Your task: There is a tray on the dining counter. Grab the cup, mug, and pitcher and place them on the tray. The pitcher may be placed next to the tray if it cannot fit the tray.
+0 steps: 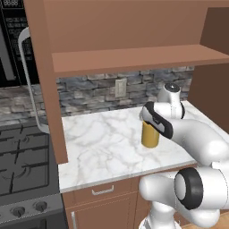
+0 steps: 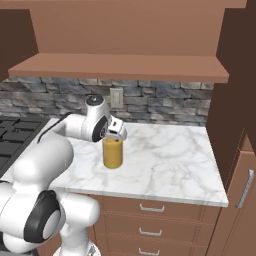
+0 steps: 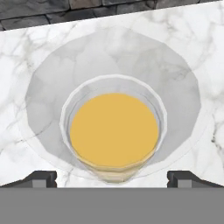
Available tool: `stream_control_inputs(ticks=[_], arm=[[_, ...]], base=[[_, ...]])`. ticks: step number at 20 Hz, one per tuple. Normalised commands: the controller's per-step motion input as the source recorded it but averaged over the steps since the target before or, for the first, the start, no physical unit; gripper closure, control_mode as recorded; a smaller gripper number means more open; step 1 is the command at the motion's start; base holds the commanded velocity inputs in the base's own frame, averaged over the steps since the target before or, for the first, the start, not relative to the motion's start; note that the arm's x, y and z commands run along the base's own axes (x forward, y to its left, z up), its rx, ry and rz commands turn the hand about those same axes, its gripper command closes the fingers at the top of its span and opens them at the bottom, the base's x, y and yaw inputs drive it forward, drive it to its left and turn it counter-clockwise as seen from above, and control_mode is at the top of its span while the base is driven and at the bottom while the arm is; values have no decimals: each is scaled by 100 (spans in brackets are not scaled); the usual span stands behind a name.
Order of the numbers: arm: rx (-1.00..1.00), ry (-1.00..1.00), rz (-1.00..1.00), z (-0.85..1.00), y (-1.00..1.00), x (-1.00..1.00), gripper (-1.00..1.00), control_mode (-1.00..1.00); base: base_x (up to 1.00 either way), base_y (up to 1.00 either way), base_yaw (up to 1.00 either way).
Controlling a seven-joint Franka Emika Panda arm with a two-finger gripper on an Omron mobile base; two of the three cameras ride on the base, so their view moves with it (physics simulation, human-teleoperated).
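The step in hand looked to be the pickup of the pitcher point(image 2: 113, 152) — it stood on the marble worktop point(image 2: 170, 155) under the wooden shelf point(image 2: 120, 67), not on the dining counter, so the carry to the tray was all yet to do. In the right base view it sat toward the worktop's front, at about 6 o'clock from the wall outlet point(image 2: 116, 98) on the stone backsplash.

The pincer point(image 3: 112, 177) hung straight above the pitcher's mouth with its jaws spread wide, one fingertip point(image 3: 41, 178) at about 8 o'clock of the glass rim in the hand view and the other at about 4 o'clock. Both stood apart from the glass; nothing was held.

The pitcher stood upright, long axis vertical, open mouth pointing up at the hand, the juice level inside. No handle or spout could be made out.

The next move, as I judged it, called for a straight descent until the fingers bracketed the wall — then a firm close and a level lift, to keep the juice in.
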Motion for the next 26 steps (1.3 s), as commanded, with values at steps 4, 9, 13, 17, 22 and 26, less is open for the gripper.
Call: stream_control_inputs(ticks=[4,9,13,17,22,26], arm=[[0,1,0,-2,0,1,-100,-100],[0,0,0,0,0,0,-100,-100],[0,0,0,0,0,0,-100,-100],[0,0,0,0,0,0,-100,-100],[0,0,0,0,0,0,100,-100],[0,0,0,0,0,0,100,-100]], base=[[0,0,0],[0,0,0],[0,0,0],[0,0,0],[0,0,0],[0,0,0]])
